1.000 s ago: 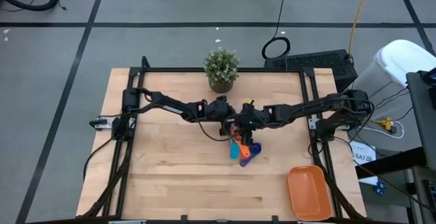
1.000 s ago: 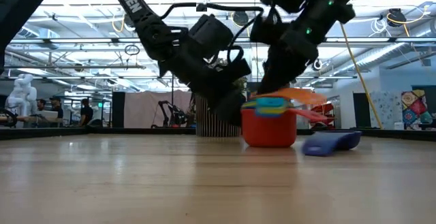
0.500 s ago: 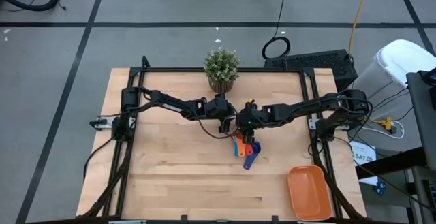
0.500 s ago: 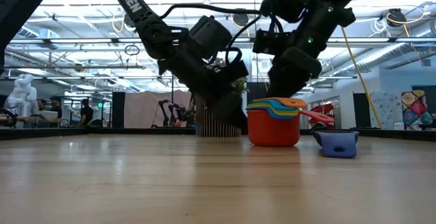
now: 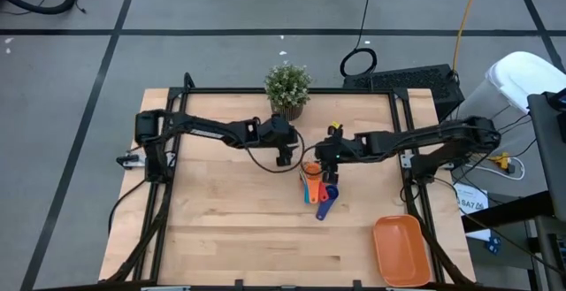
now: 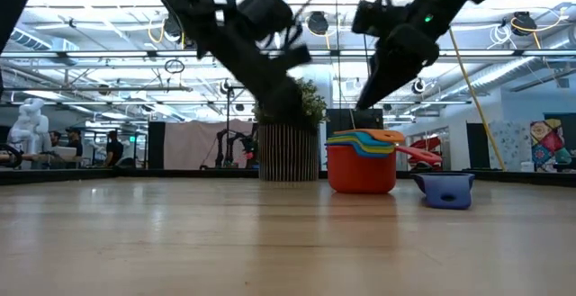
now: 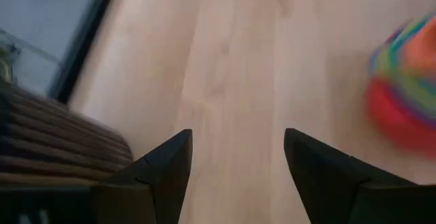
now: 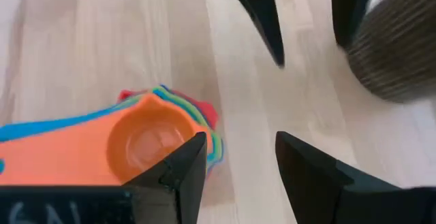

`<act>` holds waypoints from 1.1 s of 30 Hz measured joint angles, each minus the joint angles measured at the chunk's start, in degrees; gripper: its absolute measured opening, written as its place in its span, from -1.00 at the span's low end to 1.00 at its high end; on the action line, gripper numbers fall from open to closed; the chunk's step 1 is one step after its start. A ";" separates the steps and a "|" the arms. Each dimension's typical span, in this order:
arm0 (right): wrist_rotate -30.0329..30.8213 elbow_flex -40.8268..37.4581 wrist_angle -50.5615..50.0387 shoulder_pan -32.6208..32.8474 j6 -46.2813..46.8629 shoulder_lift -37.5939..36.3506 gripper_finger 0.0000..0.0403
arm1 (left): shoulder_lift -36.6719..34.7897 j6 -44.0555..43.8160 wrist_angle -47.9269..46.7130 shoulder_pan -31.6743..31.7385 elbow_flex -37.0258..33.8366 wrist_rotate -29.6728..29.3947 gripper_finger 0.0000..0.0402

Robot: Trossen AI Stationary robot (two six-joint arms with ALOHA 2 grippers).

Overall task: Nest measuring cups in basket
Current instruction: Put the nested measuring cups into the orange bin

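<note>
- Both pairs of dark fingers stand parted with only bare wood between them: the left gripper (image 5: 282,157) hangs above the table just in front of the potted plant, and the right gripper (image 5: 329,164) hangs beside the stack, holding nothing.
- Nested round plastic measuring cups (image 6: 362,158) sit as a stack near the middle of the wooden table (image 5: 221,229), a red one at the bottom and a small orange one (image 8: 146,139) innermost, their flat handles fanned to one side.
- One dark blue plastic scoop (image 6: 446,189) lies apart on the wood, just beside the stack.
- Shallow orange rectangular plastic basket (image 5: 402,250) rests at the table's front right corner, well apart from the cups.
- Small green potted plant (image 5: 287,88) stands at the back edge.
</note>
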 joint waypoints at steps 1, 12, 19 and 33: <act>0.85 0.00 -2.16 0.28 1.06 -1.24 -0.17 | -1.10 -0.05 -0.15 -0.32 0.06 0.48 0.17; -0.70 -0.44 -17.95 7.84 14.20 -7.94 -0.17 | -13.82 -6.82 0.52 -7.52 -8.55 4.17 0.17; -0.91 -6.86 -14.37 12.64 22.51 -6.42 -0.17 | -15.53 -14.89 2.15 -14.06 -14.93 -2.18 0.17; 2.30 -9.64 -2.58 13.53 18.39 1.90 -0.17 | -14.53 -24.35 3.51 -20.95 -17.46 -10.72 0.17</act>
